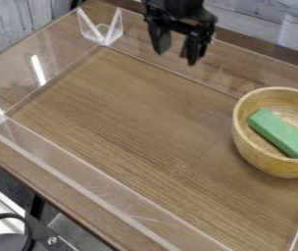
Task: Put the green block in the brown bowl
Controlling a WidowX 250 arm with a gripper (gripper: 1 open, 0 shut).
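Note:
The mint-green block (282, 132) lies flat inside the tan wooden bowl (250, 147) at the right of the table. My gripper (176, 46) hangs high over the back of the table, well to the left of the bowl and far from it. Its two black fingers (194, 49) point down and stand apart with nothing between them.
A clear plastic wall (99, 206) rings the wooden tabletop, with a folded clear corner piece (102, 27) at the back left. The table's front edge runs along the lower left.

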